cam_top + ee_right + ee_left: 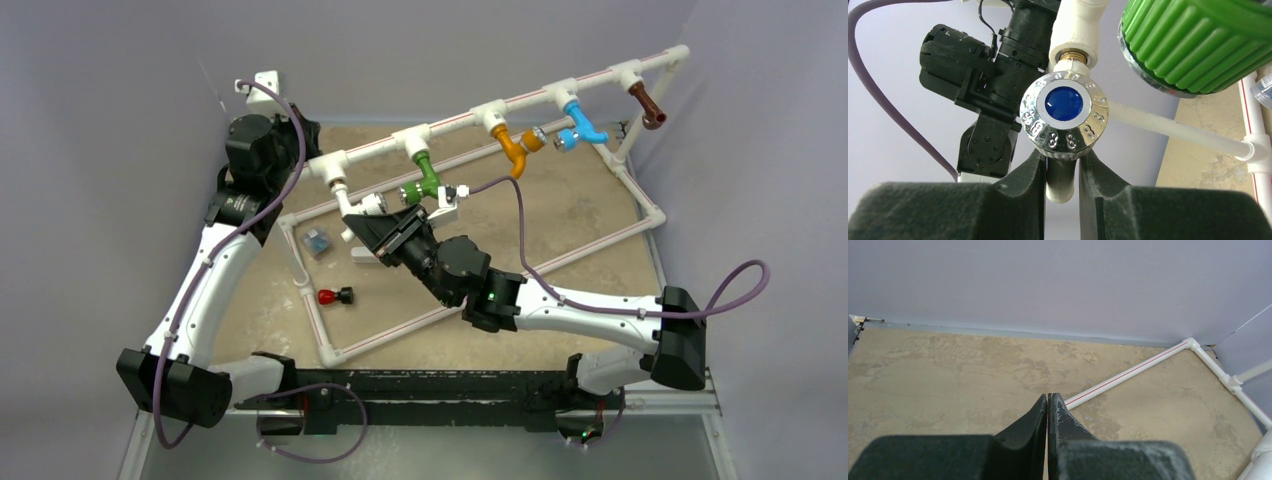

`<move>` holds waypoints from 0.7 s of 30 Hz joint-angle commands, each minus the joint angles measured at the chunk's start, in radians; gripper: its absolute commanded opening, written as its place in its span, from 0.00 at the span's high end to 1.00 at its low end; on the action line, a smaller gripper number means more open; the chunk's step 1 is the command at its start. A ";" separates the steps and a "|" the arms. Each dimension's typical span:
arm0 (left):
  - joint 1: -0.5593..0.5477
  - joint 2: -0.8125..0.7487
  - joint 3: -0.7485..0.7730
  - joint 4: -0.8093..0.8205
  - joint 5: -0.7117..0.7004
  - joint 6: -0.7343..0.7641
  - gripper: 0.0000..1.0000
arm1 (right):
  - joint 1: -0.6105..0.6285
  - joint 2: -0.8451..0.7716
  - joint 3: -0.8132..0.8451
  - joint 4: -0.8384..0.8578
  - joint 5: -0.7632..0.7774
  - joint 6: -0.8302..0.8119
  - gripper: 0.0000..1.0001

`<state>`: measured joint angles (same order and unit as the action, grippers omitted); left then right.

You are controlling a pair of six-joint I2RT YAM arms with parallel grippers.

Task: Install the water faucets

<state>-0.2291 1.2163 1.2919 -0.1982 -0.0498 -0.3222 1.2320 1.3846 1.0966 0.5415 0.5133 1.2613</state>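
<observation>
My right gripper [1062,157] is shut on the spout of the white water faucet [1064,117], just below its chrome knob with the blue centre. The faucet's brass thread [1071,54] sits at the mouth of the leftmost white T fitting [1078,25]. From above, that gripper [372,222] holds the white faucet [365,205] under the T fitting [335,168]. Green [425,180], orange [515,148], blue [580,128] and brown [648,105] faucets hang from the upper pipe. My left gripper [1048,397] is shut on nothing above the table.
The white pipe frame [590,250] lies on the tan table, one rail [1133,372] running ahead of the left gripper. A small red-and-black piece [335,296] and a small clear blue piece [317,242] lie inside the frame. The left arm [250,150] is folded at the back left.
</observation>
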 commanded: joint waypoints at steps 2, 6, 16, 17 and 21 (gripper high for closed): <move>-0.029 -0.028 -0.054 -0.198 0.091 0.000 1.00 | -0.071 0.046 -0.020 0.161 -0.088 0.337 0.79; -0.029 -0.027 -0.054 -0.198 0.093 0.000 1.00 | -0.071 0.039 -0.024 0.171 -0.088 0.305 0.60; -0.029 -0.028 -0.054 -0.198 0.094 0.000 1.00 | -0.071 0.031 0.009 0.108 -0.084 0.219 0.32; -0.029 -0.028 -0.054 -0.198 0.095 0.000 1.00 | -0.071 0.031 0.015 0.092 -0.081 0.211 0.31; -0.029 -0.028 -0.054 -0.198 0.096 0.000 1.00 | -0.071 0.028 0.024 0.066 -0.056 0.185 0.30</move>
<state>-0.2310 1.2053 1.2873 -0.2089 -0.0437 -0.3222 1.2148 1.3853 1.0954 0.6247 0.4435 1.2953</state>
